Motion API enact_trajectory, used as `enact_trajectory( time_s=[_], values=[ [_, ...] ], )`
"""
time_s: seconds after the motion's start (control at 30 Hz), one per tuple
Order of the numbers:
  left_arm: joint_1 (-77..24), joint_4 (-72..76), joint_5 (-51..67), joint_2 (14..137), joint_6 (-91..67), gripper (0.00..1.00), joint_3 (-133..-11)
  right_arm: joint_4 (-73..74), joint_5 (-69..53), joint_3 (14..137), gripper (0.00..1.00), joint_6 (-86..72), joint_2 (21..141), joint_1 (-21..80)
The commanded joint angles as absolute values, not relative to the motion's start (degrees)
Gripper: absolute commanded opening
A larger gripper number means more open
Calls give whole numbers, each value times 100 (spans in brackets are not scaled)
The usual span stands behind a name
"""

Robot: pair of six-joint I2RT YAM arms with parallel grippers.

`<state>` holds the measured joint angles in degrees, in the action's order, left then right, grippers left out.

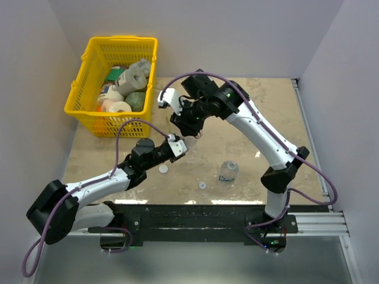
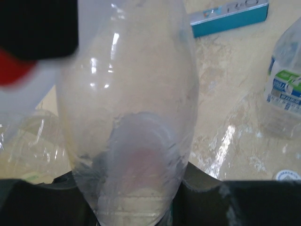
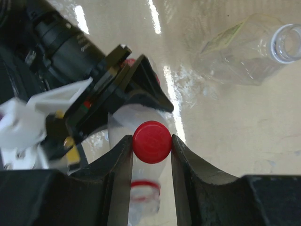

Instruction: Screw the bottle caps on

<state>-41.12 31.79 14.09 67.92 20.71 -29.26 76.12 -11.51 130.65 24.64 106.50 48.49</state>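
My right gripper (image 3: pixel 151 141) is shut on the red cap (image 3: pixel 151 142), which is pinched at its fingertips. My left gripper (image 2: pixel 134 186) is shut on a clear bottle (image 2: pixel 131 94) with a red neck ring (image 3: pixel 145 190). In the top view the two grippers, left (image 1: pixel 177 147) and right (image 1: pixel 188 131), meet at mid-table. The cap sits right by the bottle; I cannot tell whether it touches the mouth. The short blue-labelled bottle (image 1: pixel 228 171) stands to the right. The squarish yellow-green-labelled bottle (image 3: pixel 249 52) lies on its side, uncapped. A white cap (image 1: pixel 163 168) and a ring-look cap (image 1: pixel 202 185) lie on the table.
A yellow basket (image 1: pixel 83 103) with several items stands at the back left. A flat blue-and-white box (image 2: pixel 230 14) lies beyond the held bottle. The arms' base rail (image 1: pixel 195 216) runs along the near edge.
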Motion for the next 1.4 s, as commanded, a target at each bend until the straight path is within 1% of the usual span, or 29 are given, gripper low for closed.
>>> enact_trajectory(
  time_s=[0.0, 0.13, 0.23, 0.33, 0.37, 0.47, 0.53, 0.57, 0.63, 0.67, 0.73, 0.8, 0.97, 1.17, 1.37],
  values=[
    [-4201, 4720, 1099, 6504, 1565, 0, -2935, 7998, -1231, 13000, 0, 1828, 10539, 4843],
    [-4201, 4474, 1098, 6390, 1450, 0, -2822, 7805, -1318, 13165, 0, 1811, 10363, 4554],
    [-4192, 4079, 1212, 6320, 1389, 0, -2777, 7542, -1643, 13307, 0, 1828, 10135, 4158],
    [-4192, 3596, 1379, 6180, 1362, 0, -2734, 6954, -1924, 12860, 0, 1880, 9644, 3736],
    [-4192, 3377, 1380, 6109, 1336, 0, -2707, 6648, -1890, 12676, 0, 1916, 9511, 3674],
    [-4192, 2833, 1231, 5688, 1214, 0, -2637, 6374, -1802, 11982, 0, 2127, 9194, 3393],
    [-4184, 2515, 1073, 5425, 1091, 0, -2742, 6066, -1662, 11069, 0, 2101, 8949, 3042],
    [-4192, 2235, 1029, 5353, 959, 0, -2812, 5629, -1652, 10308, 0, 2083, 8651, 2911],
    [-4192, 1987, 976, 5187, 836, 0, -3040, 5188, -1391, 9522, 0, 2153, 8342, 2620],
    [-4192, 1769, 941, 5159, 704, 0, -3128, 4716, -1249, 8762, 0, 2223, 8045, 2576],
    [-4175, 1539, 897, 5168, 616, 0, -3462, 4212, -951, 8045, 0, 2285, 7806, 2365],
    [-4166, 1319, 914, 5186, 545, 0, -3734, 3719, -949, 7265, 0, 2276, 7665, 2094],
    [-4140, 1046, 1002, 5335, 615, 0, -4095, 3130, -739, 6199, 0, 2426, 7857, 1934],
    [-4122, 1081, 984, 5537, 738, 0, -4377, 2419, -747, 5442, 0, 2426, 8297, 1925],
    [-4105, 1064, 958, 5686, 808, 0, -4579, 1908, -642, 5107, 2, 2470, 8630, 1890]
  ],
)
